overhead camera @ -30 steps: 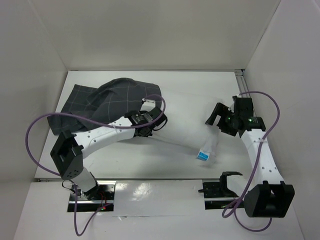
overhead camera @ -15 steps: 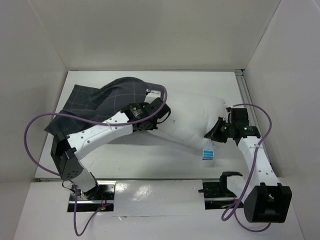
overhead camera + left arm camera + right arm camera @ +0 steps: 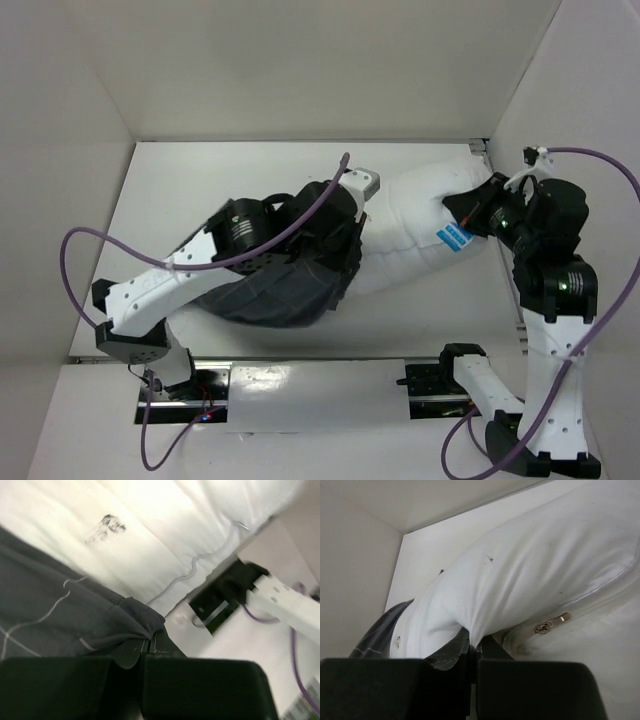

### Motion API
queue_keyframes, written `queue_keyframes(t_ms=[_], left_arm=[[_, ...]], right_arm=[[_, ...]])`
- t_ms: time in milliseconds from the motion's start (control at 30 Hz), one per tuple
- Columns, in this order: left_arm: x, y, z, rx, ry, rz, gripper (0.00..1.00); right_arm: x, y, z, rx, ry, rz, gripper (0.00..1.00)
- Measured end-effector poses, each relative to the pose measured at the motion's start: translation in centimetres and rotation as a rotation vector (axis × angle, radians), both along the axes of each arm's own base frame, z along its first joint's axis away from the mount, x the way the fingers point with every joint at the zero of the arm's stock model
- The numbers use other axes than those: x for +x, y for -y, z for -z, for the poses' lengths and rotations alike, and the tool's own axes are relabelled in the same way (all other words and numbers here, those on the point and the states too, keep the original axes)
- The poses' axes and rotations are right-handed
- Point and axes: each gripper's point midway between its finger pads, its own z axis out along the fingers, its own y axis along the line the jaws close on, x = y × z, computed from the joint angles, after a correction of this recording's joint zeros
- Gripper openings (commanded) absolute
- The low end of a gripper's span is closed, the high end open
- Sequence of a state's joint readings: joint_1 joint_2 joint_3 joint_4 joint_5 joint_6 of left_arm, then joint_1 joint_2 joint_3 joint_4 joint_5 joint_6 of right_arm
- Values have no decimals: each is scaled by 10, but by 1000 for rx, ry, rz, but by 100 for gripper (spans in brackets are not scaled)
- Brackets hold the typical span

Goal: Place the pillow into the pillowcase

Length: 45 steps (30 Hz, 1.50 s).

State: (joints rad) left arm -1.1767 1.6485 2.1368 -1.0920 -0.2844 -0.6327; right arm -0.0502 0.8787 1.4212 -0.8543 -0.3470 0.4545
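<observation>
the grippers hold everything up above the table (image 3: 200, 170). across it the pillow (image 3: 410, 240) runs from the centre out toward 2 o'clock in the top view, its 8 o'clock end going under dark cloth. that cloth is the pillowcase (image 3: 270, 295), bunched at about 7 o'clock of centre and mostly under the left arm. my read is that only the pillow's near end is in and most of it is outside.

the left gripper (image 3: 146, 647) is clenched on a fold at the pillowcase's edge, just beside the white pillow. the right gripper (image 3: 473, 647) is pinched on a pulled-up tent of the pillow's cover, at the pillow's 2 o'clock end.

risks: both holds are thin pinches of cloth. if the arms pull against each other, the case hem could slip out of the left jaws, or the right could tug cover without moving the stuffing. the bunched mouth could also fold shut and block the corner.

only the top view shows the blue tag (image 3: 455, 236), near the right gripper. only the right wrist shows the small zip pull (image 3: 543, 626) at the seam, and the case wrapping the far end. both wrists show dark smudges (image 3: 106, 527).
</observation>
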Motion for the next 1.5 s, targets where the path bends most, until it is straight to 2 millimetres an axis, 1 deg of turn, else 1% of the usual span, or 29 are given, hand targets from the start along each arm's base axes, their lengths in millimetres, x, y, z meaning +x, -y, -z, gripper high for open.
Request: queue_keyframes(t_ms=[67,133,200,267,367,467,500,567,600,633,667,700,733,767,833,867,933,1000,1033,1100,1133,1167,1200,1267,1300,1367,1400,1467,1500], left_arm=[[-18,-5,-10,-34,-23,56,0],[-26,-16,-23,-69,-26,72,0],[-24,-31,-34,-100,-28,59,0],[-10,-44,-40,-125,-41,24,0],[25,-56,-36,-131,-68,-51,0],[79,-53,-19,-106,-108,-114,0],[102,-49,-8,-94,-121,-138,5],[149,-41,21,-53,-133,-171,23],[173,-37,42,-24,-145,-185,35],[191,-33,56,-3,-146,-187,66],[206,-28,69,13,-140,-185,81],[216,-23,79,21,-135,-185,96],[221,-21,85,36,-117,-177,100],[223,-18,86,43,-96,-173,100],[218,-17,71,37,-40,-168,100],[211,-21,59,32,-17,-166,100],[196,-30,31,9,39,-163,96],[186,-48,1,-21,100,-192,90],[184,-61,-10,-26,136,-224,85],[179,-87,-20,-14,175,-287,87],[178,-100,-18,9,190,-323,89],[178,-111,-12,38,196,-355,94],[177,-121,0,82,190,-388,99],[179,-133,29,165,162,-434,99],[180,-139,48,211,140,-458,99],[181,-149,86,317,86,-483,99],[184,-155,102,361,63,-496,99],[192,-165,122,422,39,-539,99],[197,-168,127,439,36,-559,99]], right_arm=[[-15,1,-1,-4,-2,13,0],[-26,4,5,-9,-37,30,0],[-35,6,17,-13,-91,48,0],[-44,7,29,-14,-152,55,0],[-54,6,49,-10,-241,55,0],[-53,6,73,-6,-319,55,0],[-49,6,85,-4,-354,57,0],[-35,8,114,-1,-426,65,0],[-25,10,132,-3,-481,77,1],[-16,13,146,-9,-524,95,4],[-2,17,157,-15,-544,116,10],[17,21,166,-20,-561,143,37],[37,26,172,-20,-557,169,55],[55,31,174,-29,-527,193,66],[89,42,187,-48,-533,241,80],[105,47,188,-53,-529,260,82],[139,58,187,-67,-516,296,88],[167,70,185,-87,-499,329,91],[175,75,183,-95,-487,340,91],[176,89,182,-100,-482,377,91],[173,99,176,-96,-468,405,93],[169,112,167,-86,-448,437,96],[163,125,155,-77,-418,474,100],[148,147,120,-71,-323,542,100],[137,151,100,-70,-262,561,100],[116,144,63,-75,-153,556,100],[108,138,50,-77,-111,539,100],[96,126,39,-78,-63,501,100],[93,121,42,-79,-60,481,100]])
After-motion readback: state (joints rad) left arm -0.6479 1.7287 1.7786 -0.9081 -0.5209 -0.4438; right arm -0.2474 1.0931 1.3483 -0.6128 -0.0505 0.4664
